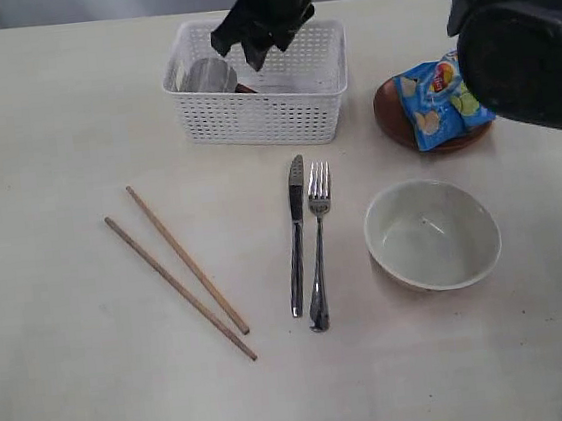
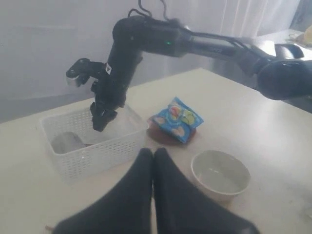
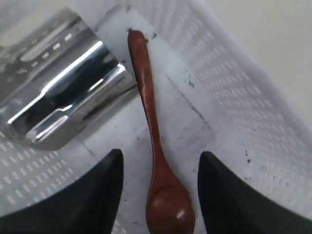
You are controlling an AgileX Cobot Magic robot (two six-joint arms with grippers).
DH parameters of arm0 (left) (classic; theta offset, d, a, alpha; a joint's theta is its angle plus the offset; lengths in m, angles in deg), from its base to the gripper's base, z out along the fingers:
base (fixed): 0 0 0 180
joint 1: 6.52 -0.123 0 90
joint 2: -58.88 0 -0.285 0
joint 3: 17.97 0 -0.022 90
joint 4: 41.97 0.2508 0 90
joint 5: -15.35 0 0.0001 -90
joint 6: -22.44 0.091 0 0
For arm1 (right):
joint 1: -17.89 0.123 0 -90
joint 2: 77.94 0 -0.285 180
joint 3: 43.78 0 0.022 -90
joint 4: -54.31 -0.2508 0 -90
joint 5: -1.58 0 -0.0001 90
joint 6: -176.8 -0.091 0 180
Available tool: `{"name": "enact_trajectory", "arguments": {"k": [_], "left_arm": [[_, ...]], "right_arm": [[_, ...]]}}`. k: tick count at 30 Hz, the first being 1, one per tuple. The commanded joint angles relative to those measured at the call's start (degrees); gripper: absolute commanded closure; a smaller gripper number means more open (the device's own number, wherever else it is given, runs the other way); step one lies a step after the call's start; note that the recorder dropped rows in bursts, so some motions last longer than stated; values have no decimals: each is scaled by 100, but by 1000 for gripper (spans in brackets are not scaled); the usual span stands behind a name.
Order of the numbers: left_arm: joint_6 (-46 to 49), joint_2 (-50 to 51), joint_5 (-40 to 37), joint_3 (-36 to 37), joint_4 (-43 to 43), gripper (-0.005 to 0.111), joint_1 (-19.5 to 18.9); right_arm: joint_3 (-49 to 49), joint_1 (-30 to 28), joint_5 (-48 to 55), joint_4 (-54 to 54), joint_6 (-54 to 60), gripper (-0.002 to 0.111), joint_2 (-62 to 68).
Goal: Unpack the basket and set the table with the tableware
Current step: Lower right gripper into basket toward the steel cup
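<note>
- In the exterior view, your right hand (image 1: 241,49) reaches across and hangs over the white lattice basket (image 1: 262,122), which stands at the far middle of the table (image 1: 51,124).
- A steel cup (image 1: 209,75) lies on its side inside the basket, at its left end.
- On the table in front of the basket you have two wooden chopsticks (image 1: 182,271) on the left, slanted and nearly parallel. A knife (image 1: 296,231) and a fork (image 1: 317,237) lie side by side in the middle, and a pale bowl (image 1: 432,235) stands upright on the right.
- To the right of the basket, a brown plate (image 1: 389,119) carries a blue chip bag (image 1: 438,98).
- In the left wrist view, your left hand (image 2: 153,153) has its fingers pressed together with nothing between them. It faces the basket and the bowl.
- The same view shows the right hand's tip dipped inside the basket, beside the cup.
- In the right wrist view, the right hand's fingers stand apart. A reddish-brown wooden spoon (image 3: 158,161) lies flat on the basket floor with its bowl end between them, and a gap shows on each side.
- The spoon's handle runs away from the fingers, alongside the cup. You cannot tell whether the two touch.
</note>
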Motion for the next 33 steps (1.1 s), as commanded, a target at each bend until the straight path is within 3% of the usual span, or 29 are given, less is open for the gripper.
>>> {"name": "enact_trajectory", "arguments": {"k": [1,14,27,29,33], "left_arm": [[-57,-34,106,60,41,107,-7],[-69,-34,119,60,41,107,-7],[-69,-34,109,60,28,107,-7],[-81,-34,109,60,28,107,-7],[-94,-34,109,60,28,107,-7]], "right_arm": [[63,-41,17,-18,506,62,114],[-856,-41,17,280,726,62,251],[-867,-41,-94,379,699,62,538],[-867,-41,-5,379,722,73,574],[-867,-41,17,379,873,109,546]]}}
